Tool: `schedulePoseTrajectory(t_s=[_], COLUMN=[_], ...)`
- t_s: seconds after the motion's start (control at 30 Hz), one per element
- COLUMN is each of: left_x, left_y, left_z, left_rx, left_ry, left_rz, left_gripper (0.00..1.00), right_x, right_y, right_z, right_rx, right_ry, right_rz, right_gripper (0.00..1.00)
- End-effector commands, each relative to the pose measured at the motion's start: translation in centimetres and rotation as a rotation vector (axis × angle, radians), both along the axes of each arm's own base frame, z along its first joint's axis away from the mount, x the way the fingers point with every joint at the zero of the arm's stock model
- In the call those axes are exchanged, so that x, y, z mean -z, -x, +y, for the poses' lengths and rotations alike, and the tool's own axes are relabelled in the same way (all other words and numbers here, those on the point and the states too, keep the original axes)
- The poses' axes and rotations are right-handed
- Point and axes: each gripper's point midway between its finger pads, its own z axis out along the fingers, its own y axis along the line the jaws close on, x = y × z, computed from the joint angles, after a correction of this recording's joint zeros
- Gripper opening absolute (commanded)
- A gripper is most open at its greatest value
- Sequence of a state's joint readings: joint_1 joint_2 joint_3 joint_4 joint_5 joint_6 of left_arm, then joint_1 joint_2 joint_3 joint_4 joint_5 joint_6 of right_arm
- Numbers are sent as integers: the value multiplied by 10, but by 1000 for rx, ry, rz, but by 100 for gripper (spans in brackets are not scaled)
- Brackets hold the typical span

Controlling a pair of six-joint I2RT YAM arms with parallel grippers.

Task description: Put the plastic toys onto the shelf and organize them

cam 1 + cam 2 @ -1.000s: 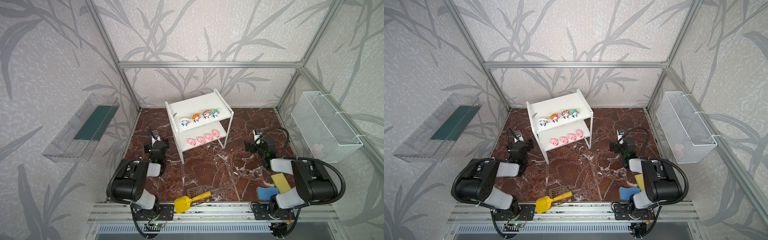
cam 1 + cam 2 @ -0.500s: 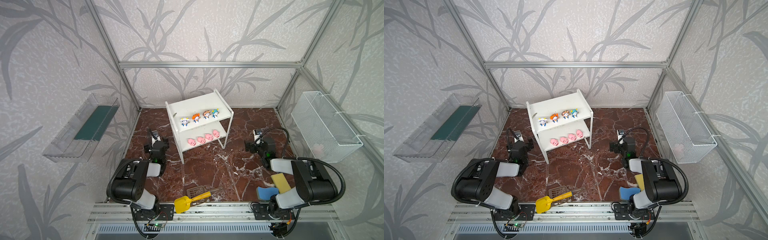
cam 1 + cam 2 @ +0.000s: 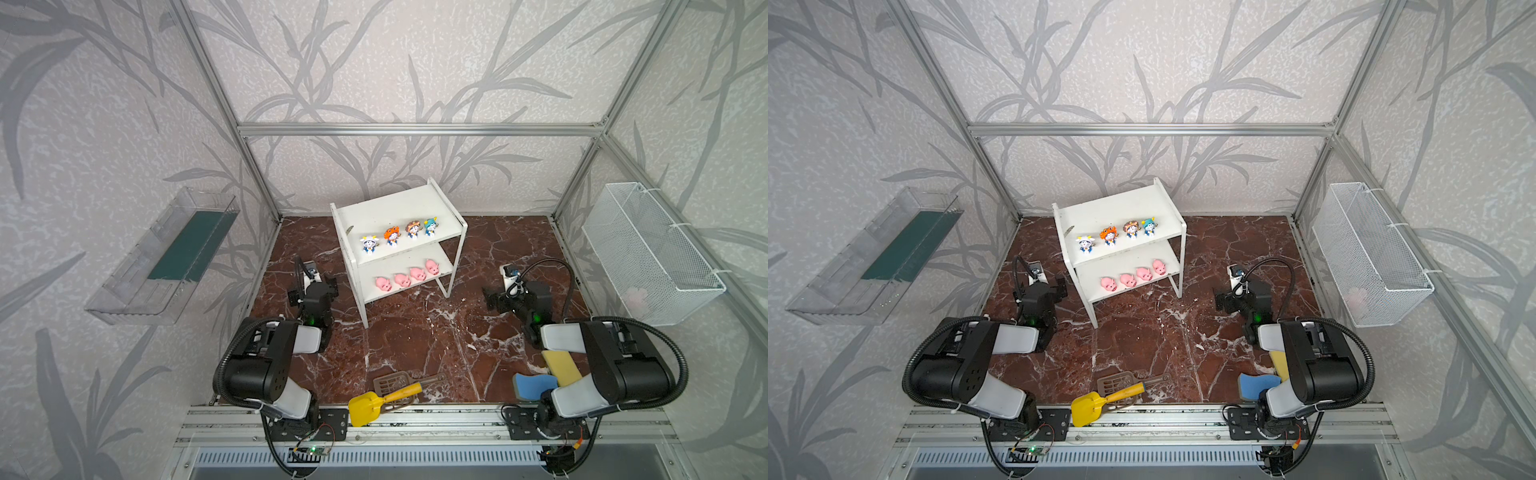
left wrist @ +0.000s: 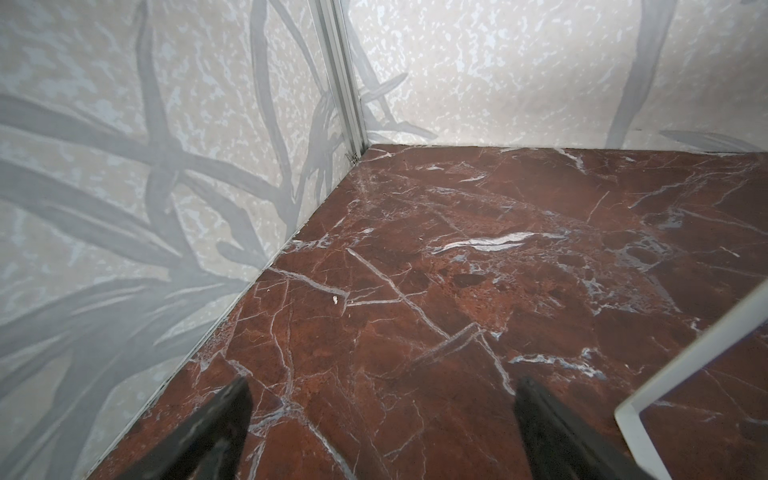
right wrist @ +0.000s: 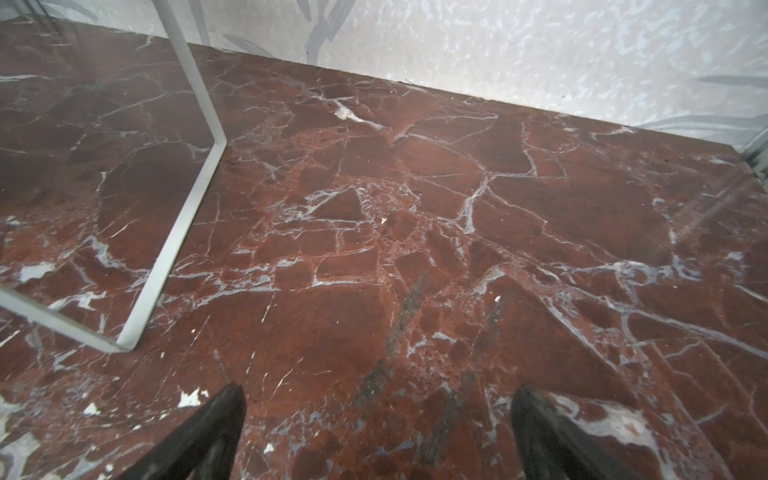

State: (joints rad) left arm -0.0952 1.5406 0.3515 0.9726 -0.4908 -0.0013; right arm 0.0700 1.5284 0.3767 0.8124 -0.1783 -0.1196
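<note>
The white two-tier shelf [image 3: 399, 205] [image 3: 1119, 203] stands at the back middle of the marble floor. Several big-headed figurines [image 3: 392, 236] [image 3: 1109, 235] stand in a row on its top board. Several pink pigs [image 3: 402, 280] [image 3: 1128, 279] line its lower board. My left gripper [image 3: 312, 291] [image 3: 1039, 291] is held above the floor left of the shelf, open and empty. In the left wrist view it [image 4: 382, 415] frames bare floor beside the shelf's side panel [image 4: 685, 361]. My right gripper [image 3: 514, 295] [image 3: 1244, 297] [image 5: 376, 407] sits right of the shelf, open and empty, near a thin shelf leg [image 5: 199, 166].
A yellow scoop [image 3: 365, 407] and a brown slotted spatula [image 3: 392, 382] lie at the front edge. Blue [image 3: 530, 384] and yellow [image 3: 561, 365] sponges lie under the right arm. A wire basket [image 3: 648, 257] hangs on the right wall, a clear tray [image 3: 166, 257] on the left.
</note>
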Motion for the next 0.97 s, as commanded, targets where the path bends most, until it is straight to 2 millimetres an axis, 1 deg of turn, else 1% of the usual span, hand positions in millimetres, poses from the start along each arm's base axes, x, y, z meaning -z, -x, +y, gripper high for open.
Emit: schedulePoseTrajectory(t_s=[0.0,0.93], left_x=[-8,-8], left_y=[-3,-3], left_z=[2,2], left_rx=[-6,-7], left_ry=[14,15], left_rz=[-30,-31], left_gripper=[100,100], right_x=[-13,-12], right_y=[-14,-15], right_z=[-15,-14], right_rx=[96,91], right_ry=[-5,-2], right_rz=[-36,-31], right_gripper=[99,99])
